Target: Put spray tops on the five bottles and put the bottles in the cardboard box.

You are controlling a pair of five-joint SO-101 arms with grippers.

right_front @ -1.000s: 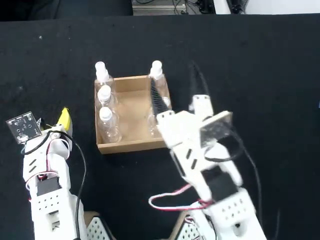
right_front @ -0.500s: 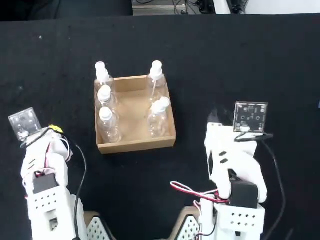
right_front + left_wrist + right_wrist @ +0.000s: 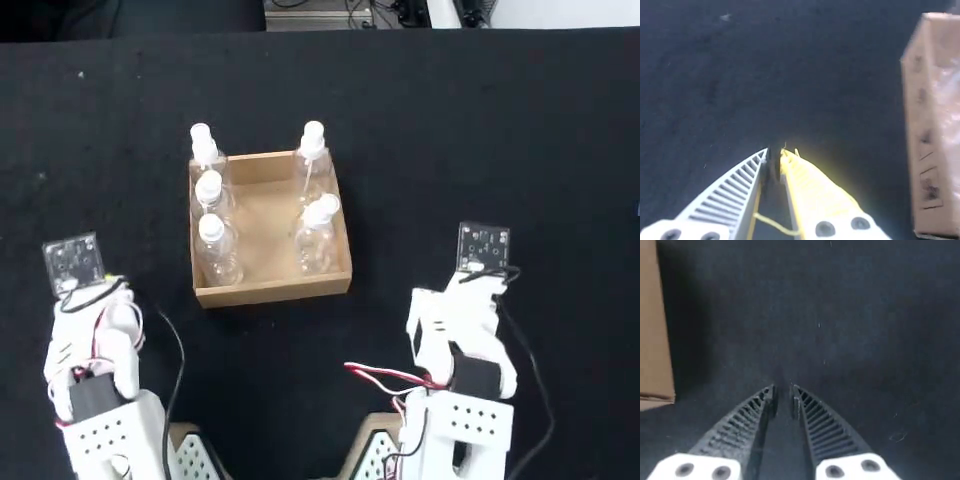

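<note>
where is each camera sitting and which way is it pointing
High view: fixed above the table, looking down on the cardboard box with five capped bottles in it; the left arm and right arm show at the near edge.
Left wrist view: on the left arm's wrist, looking along its shut left gripper at the table, with a box wall alongside.
Right wrist view: on the right arm's wrist, looking along its shut right gripper at the table, with a box wall alongside.
Shared: all three views show the box and the table.
</note>
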